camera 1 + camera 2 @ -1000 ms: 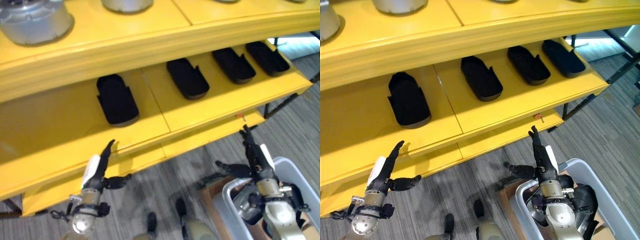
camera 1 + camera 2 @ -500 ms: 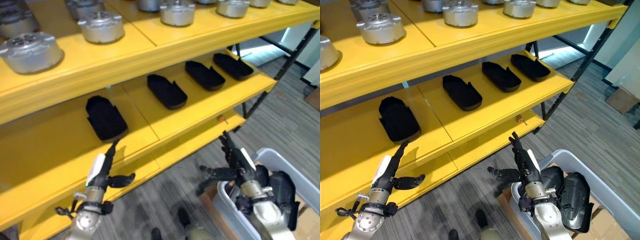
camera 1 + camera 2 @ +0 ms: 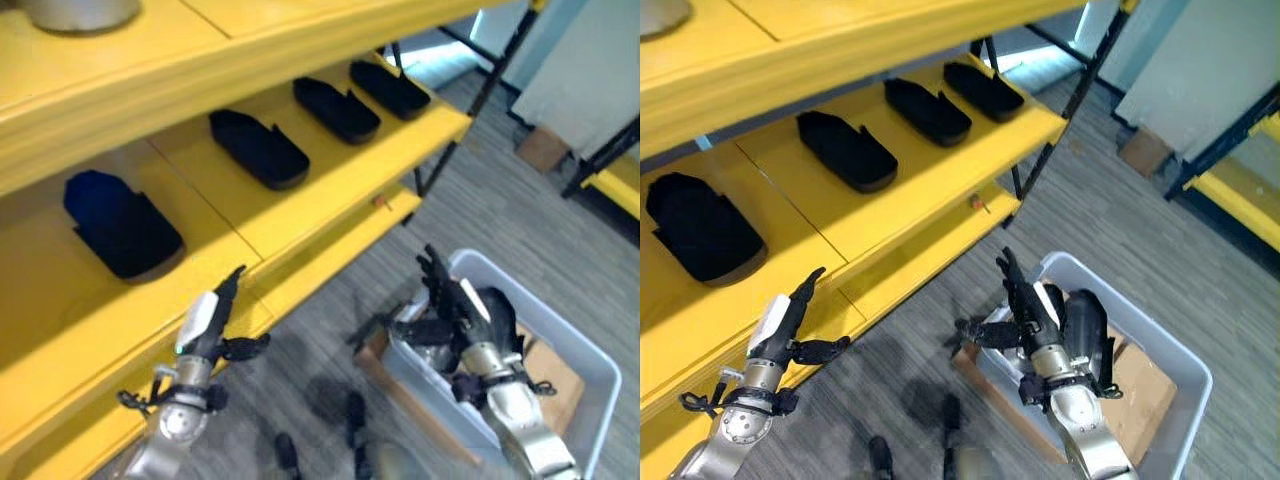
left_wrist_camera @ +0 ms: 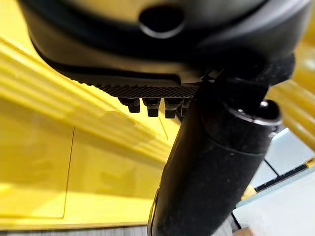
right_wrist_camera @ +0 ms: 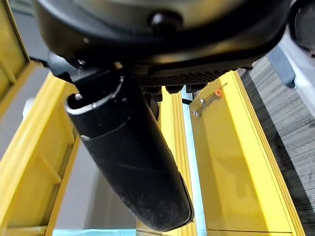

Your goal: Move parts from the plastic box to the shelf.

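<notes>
A grey plastic box (image 3: 556,318) stands on the floor at the lower right, with black moulded parts (image 3: 1086,328) standing in its end nearest the shelf. On the yellow shelf (image 3: 350,172) lie several black parts in a row, among them one at the left (image 3: 120,226) and one further along (image 3: 258,148). My right hand (image 3: 1026,318) hovers open over the box's end nearest the shelf, fingers straight and pointing up toward the shelf, holding nothing. My left hand (image 3: 207,328) is open and empty in front of the shelf's lower edge, thumb (image 4: 211,162) out to the side.
A silver round part (image 3: 78,10) sits on the top shelf. Dark shelf uprights (image 3: 1085,75) run down to the floor at the right end. Brown cardboard (image 3: 1140,395) lies in the box. A cardboard carton (image 3: 1145,150) and another yellow rack (image 3: 1240,190) stand further right.
The whole view has swung right and down, bringing the box further into the picture. My right hand now sits over the box's end nearest the shelf. Both hands stay open and empty.
</notes>
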`<state>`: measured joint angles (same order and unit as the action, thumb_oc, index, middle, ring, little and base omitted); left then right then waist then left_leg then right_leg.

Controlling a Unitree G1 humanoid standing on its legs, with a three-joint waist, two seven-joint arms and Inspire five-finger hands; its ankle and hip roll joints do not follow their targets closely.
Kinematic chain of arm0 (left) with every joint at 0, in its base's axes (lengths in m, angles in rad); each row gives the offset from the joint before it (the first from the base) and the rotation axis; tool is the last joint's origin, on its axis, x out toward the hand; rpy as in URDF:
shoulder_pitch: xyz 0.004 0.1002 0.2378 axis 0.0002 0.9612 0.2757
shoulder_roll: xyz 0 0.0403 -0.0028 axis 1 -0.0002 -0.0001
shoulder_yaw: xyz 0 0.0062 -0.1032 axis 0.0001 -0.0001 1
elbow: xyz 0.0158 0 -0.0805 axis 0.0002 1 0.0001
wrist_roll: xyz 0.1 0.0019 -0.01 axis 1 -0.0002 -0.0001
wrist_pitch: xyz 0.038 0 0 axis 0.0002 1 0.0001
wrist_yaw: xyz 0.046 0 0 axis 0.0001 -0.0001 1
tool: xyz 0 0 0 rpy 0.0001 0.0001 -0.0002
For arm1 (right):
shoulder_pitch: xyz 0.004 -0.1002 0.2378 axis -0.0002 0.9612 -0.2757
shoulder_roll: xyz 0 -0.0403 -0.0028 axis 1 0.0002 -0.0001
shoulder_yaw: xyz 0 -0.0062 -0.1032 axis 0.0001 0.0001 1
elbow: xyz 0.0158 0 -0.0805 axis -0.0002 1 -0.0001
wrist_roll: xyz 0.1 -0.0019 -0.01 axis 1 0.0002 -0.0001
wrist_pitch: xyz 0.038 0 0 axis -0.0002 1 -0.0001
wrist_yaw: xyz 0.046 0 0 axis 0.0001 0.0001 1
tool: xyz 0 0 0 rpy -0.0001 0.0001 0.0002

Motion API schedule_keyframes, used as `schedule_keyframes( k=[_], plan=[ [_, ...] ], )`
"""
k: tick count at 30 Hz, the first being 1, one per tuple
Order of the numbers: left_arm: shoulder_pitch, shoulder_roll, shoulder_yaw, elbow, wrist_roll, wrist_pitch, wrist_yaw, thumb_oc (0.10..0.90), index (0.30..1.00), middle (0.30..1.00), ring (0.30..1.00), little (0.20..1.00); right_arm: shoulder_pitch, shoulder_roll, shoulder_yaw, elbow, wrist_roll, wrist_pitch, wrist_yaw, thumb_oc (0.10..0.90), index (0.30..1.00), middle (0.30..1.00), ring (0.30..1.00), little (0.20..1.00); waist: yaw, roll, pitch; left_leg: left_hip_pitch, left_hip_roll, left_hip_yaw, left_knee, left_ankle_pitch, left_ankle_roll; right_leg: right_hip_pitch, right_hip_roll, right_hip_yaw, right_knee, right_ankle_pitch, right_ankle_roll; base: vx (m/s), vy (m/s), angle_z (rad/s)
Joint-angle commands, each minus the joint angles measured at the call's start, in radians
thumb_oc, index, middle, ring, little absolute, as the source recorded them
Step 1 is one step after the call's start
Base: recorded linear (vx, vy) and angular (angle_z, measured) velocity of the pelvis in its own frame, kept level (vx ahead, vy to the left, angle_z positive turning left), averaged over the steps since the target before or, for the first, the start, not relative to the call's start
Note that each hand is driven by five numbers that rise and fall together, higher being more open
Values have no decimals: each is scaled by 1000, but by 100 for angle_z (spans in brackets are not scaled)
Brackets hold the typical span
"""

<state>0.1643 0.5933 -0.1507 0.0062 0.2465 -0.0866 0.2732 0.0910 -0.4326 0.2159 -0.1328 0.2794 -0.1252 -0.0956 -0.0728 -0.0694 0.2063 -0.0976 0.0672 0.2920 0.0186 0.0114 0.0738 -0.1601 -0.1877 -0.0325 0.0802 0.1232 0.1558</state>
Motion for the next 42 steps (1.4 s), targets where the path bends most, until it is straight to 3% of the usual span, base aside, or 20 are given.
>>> schedule_keyframes(
  k=[1,2,5,11,15,16,23,26,29,31,33,35,36,37,38,42],
  plan=[
    [-31,37,71,-129,-17,-81,56,900,1000,1000,1000,1000,-110,16,-40,-91,8,-107,-28,900,1000,1000,1000,1000,12,-8,-33,-28,-16,-102,38,-96,-13,-43,9,37,58,-22,3,-12,-199,-16],
    [-26,28,70,-124,-27,-82,48,900,1000,1000,1000,1000,-114,18,-45,-89,5,-108,-39,900,1000,1000,1000,1000,18,-16,-44,-23,-13,-94,51,-108,-23,-5,-5,26,-16,-16,7,29,-206,-10],
    [5,16,76,-136,-32,-88,33,900,1000,1000,1000,1000,-85,5,-60,-106,-7,-109,-32,900,1000,1000,1000,1000,14,-18,-82,-1,-4,-74,36,-95,-38,15,19,45,-72,-20,12,71,-247,-22],
    [30,-12,69,-150,-45,-92,8,900,1000,1000,1000,1000,-2,-32,-118,-151,-20,-109,-15,900,1000,1000,1000,1000,-33,28,-123,40,40,-29,-16,-46,-77,36,63,66,-94,-69,-10,45,-186,-25],
    [16,-41,36,-140,-41,-100,-13,900,1000,1000,1000,1000,59,-51,-164,-166,-24,-119,-7,900,1000,1000,1000,1000,-64,71,-128,66,69,-23,-43,-14,-104,54,94,60,-88,-101,-30,16,-190,-15],
    [12,-53,13,-130,-37,-99,-24,900,1000,1000,1000,1000,89,-54,-192,-173,-19,-126,-12,900,1000,1000,1000,1000,-78,95,-127,71,86,-21,-63,16,-119,55,114,58,-80,-116,-44,-1,-197,-3],
    [-33,-76,-50,-103,-30,-107,-44,900,1000,1000,1000,1000,160,-71,-274,-202,-44,-151,-31,900,1000,1000,1000,1000,-119,135,-113,68,129,-20,-91,74,-149,28,166,53,-15,-162,-78,-22,-166,-2],
    [-84,-81,-87,-86,-19,-109,-42,900,1000,1000,1000,1000,171,-76,-293,-208,-57,-166,-49,900,1000,1000,1000,1000,-139,136,-98,61,144,-33,-80,80,-151,-7,196,79,40,-183,-96,-44,-206,-13],
    [-99,-78,-86,-92,-19,-114,-41,900,1000,1000,1000,1000,174,-82,-293,-208,-58,-166,-45,900,1000,1000,1000,1000,-137,123,-91,32,137,-84,-6,56,-142,-22,211,114,58,-181,-110,-2,-115,-25],
    [-97,-74,-80,-100,-34,-117,-37,900,1000,1000,1000,1000,160,-96,-275,-201,-62,-163,-40,900,1000,1000,1000,1000,-98,101,-62,-25,64,-260,78,33,-119,-17,222,159,62,-179,-124,-11,-73,-62],
    [-51,-56,-50,-125,-36,-114,-31,900,1000,1000,1000,1000,129,-104,-250,-189,-63,-154,-30,900,1000,1000,1000,1000,-51,75,-43,-87,-70,-434,94,-2,-97,4,237,225,40,-169,-127,35,-81,-131],
    [-25,-45,-42,-131,-33,-111,-28,900,1000,1000,1000,1000,118,-105,-248,-182,-59,-150,-27,900,1000,1000,1000,1000,-44,69,-32,-160,-84,-445,80,55,-101,20,241,241,31,-156,-125,49,-13,-110],
    [-24,-45,-41,-132,-33,-111,-28,900,1000,1000,1000,1000,117,-105,-247,-181,-59,-150,-27,900,1000,1000,1000,1000,-45,68,-35,-166,-87,-446,82,57,-100,16,239,241,29,-156,-124,114,92,-69],
    [-12,-42,-33,-134,-38,-111,-19,900,1000,1000,1000,1000,87,-105,-221,-165,-66,-146,-32,900,1000,1000,1000,1000,-13,68,-23,-212,-167,-597,74,82,-99,28,271,318,45,-153,-119,153,124,-67],
    [-12,-43,-31,-137,-38,-108,-8,900,1000,1000,1000,1000,54,-98,-191,-145,-65,-141,-36,900,1000,1000,1000,1000,2,67,-22,-202,-202,-693,73,86,-98,40,298,388,66,-164,-112,156,168,-93],
    [7,-57,-19,-137,-42,-111,-8,900,1000,1000,1000,1000,46,-88,-180,-133,-57,-126,-10,900,1000,1000,1000,1000,-7,73,-36,-153,-163,-639,45,80,-101,45,307,451,65,-167,-98,75,161,-126]
  ],
)
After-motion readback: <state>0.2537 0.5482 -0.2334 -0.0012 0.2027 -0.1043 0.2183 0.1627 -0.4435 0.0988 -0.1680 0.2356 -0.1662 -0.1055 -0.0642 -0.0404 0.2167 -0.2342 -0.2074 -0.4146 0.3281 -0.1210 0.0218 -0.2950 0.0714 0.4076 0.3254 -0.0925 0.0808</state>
